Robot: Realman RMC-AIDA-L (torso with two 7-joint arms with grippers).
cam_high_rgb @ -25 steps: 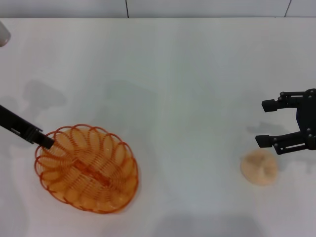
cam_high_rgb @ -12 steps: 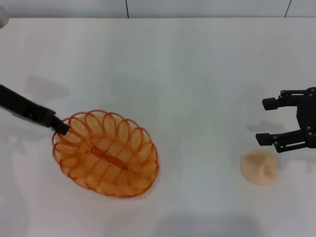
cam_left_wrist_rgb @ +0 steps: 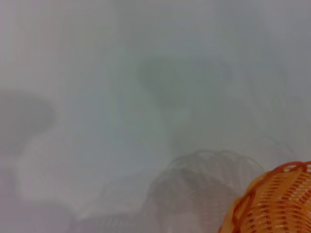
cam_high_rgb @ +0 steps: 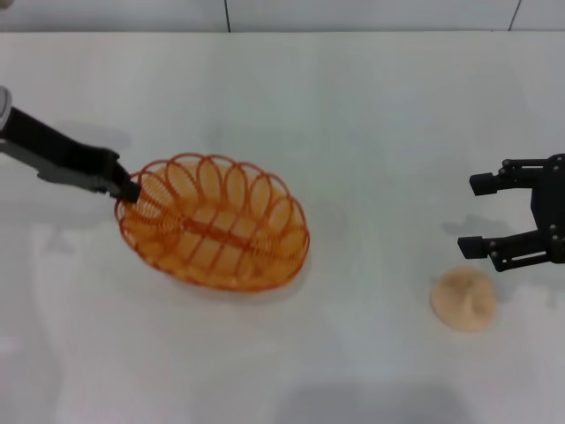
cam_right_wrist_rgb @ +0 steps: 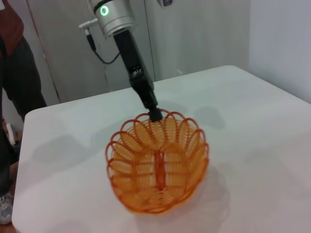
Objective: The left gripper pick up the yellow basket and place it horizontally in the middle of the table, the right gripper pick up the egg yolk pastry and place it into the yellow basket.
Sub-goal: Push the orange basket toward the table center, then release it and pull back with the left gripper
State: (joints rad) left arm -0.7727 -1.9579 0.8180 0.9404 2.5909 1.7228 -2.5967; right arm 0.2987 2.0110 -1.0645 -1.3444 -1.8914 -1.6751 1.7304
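— How do the jaws stand?
— The left gripper [cam_high_rgb: 131, 190] has its jaws clamped on the rim of the yellow basket [cam_high_rgb: 214, 223] at the end nearest that arm (the right wrist view shows the basket tilted, clear of the desk [cam_high_rgb: 353, 124]).
— And the other arm?
— The right gripper [cam_high_rgb: 484, 215] hangs with jaws spread and nothing in them, just beyond the egg yolk pastry [cam_high_rgb: 463, 299], which lies on the desk's right side, well apart from the basket.

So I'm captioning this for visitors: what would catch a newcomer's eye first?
The yellow basket stands out, gripped at its rim by the left hand over the table, left of centre. The egg yolk pastry lies far right, beside the open right hand.
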